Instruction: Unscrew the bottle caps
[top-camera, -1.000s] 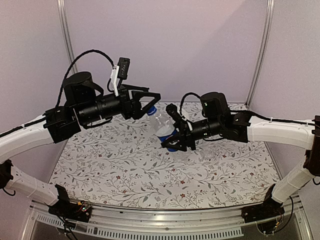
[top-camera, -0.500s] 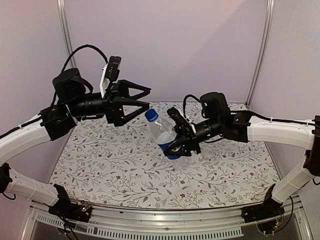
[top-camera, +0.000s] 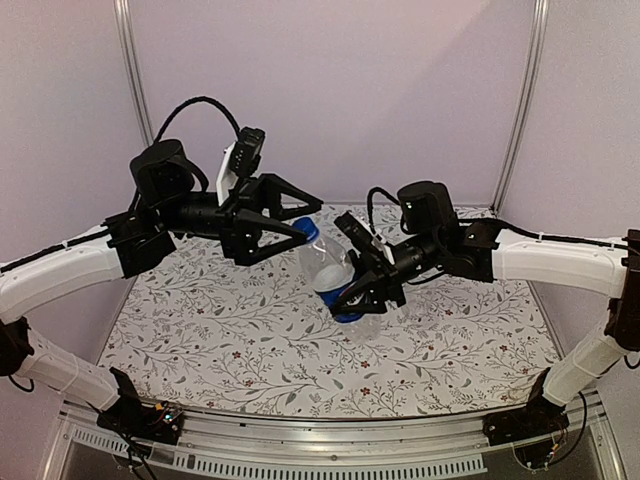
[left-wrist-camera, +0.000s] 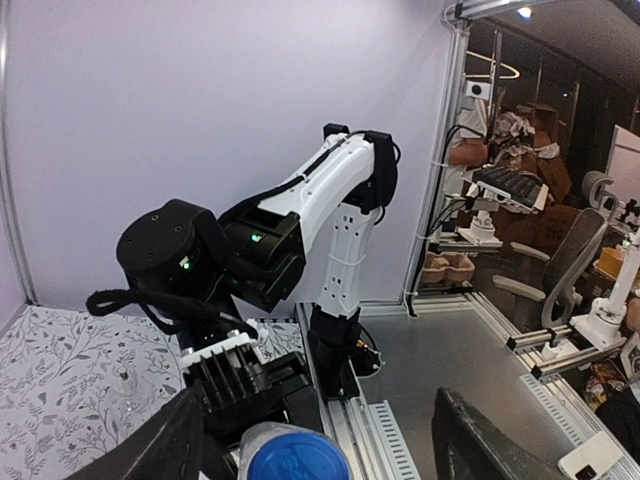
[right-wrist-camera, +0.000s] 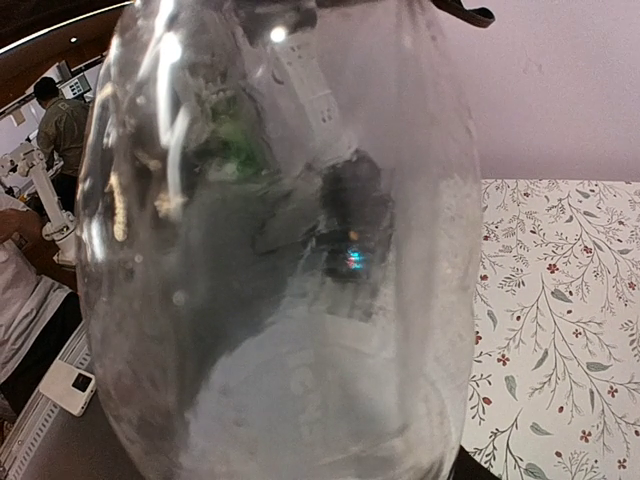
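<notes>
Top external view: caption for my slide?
Right gripper holds the tilted bottle aloft; open left gripper straddles its blue cap.

Top cam sits high behind both arm bases, looking down and forward over the floral table (top-camera: 250, 345). Left wrist cam faces the right arm (left-wrist-camera: 335, 190), blue cap (left-wrist-camera: 296, 456) close at its bottom edge. Right wrist cam's pressed up to the bottle (right-wrist-camera: 280, 260), filling its frame. All three share that bottle.

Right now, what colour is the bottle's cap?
The cap is blue, clearest in the left wrist view.
</notes>
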